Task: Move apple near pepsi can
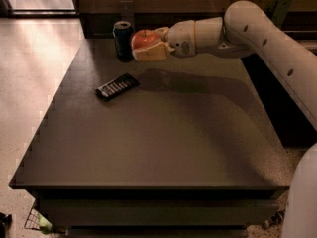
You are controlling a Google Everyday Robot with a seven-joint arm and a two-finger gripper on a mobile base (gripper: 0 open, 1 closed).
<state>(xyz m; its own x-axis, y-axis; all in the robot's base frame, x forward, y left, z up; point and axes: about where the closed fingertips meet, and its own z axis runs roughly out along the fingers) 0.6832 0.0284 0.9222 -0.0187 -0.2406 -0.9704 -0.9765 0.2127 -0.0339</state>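
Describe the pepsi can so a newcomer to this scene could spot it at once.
Start at the dark table and go to its far left corner. The pepsi can stands upright there, just left of the end effector holding the apple in the air. It is the only dark cylinder with a silver top; the apple is round and red, the black bar lies flat.

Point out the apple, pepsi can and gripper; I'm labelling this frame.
apple (pixel 145 37), camera view, red upper skin.
pepsi can (pixel 122 44), camera view, dark blue side.
gripper (pixel 141 47), camera view, between fingertips, gripping apple beside pepsi can.
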